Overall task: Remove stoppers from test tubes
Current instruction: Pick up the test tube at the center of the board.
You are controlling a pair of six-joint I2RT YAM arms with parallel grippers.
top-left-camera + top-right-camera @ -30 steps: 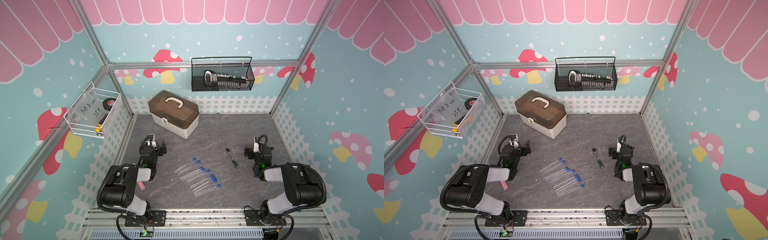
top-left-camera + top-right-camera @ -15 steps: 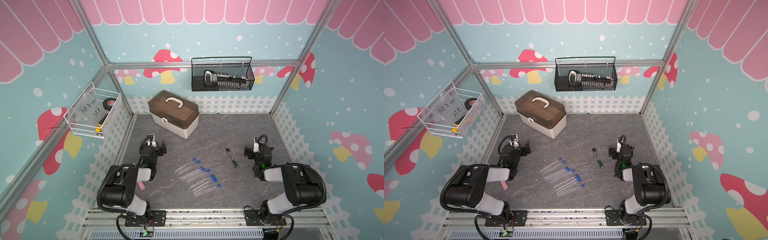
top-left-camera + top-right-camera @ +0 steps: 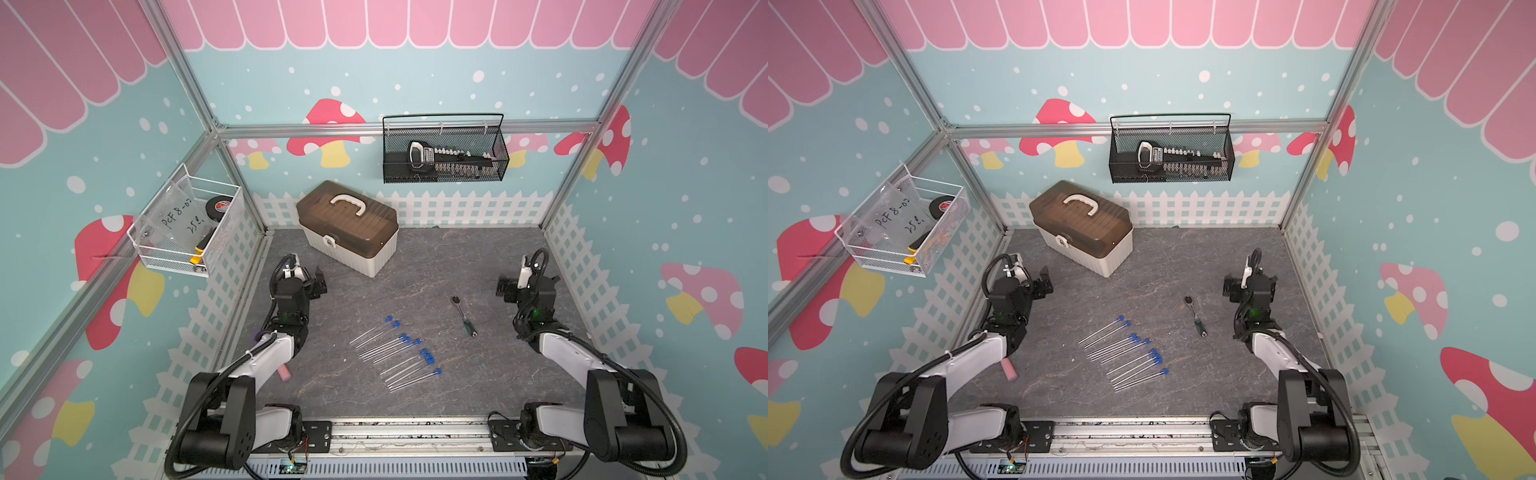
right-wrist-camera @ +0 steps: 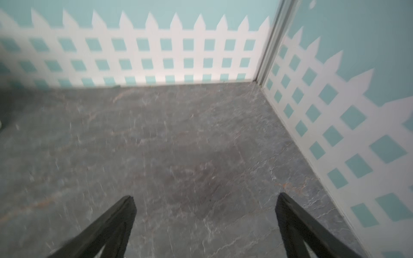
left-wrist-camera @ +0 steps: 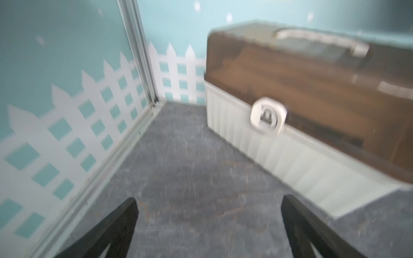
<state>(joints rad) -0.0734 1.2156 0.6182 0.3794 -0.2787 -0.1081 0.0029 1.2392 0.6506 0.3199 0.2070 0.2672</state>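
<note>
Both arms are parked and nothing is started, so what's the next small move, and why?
Probably swing the right claw toward the test tubes: both it and the left claw stand open, empty, off to the sides, and the blue stoppers face its side.

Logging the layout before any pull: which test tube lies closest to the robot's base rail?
The end tube of the row, its blue stopper nearest the rail; every other tube lies farther back, toward the toolbox.

The grey desk (image 3: 457, 257) carries a brown-lidded toolbox (image 3: 349, 224) at the back. Near the middle lie clear test tubes (image 3: 402, 363) with blue stoppers (image 3: 424, 352), a ratchet wrench (image 3: 464, 316) and a pink block (image 3: 284, 372).
</note>
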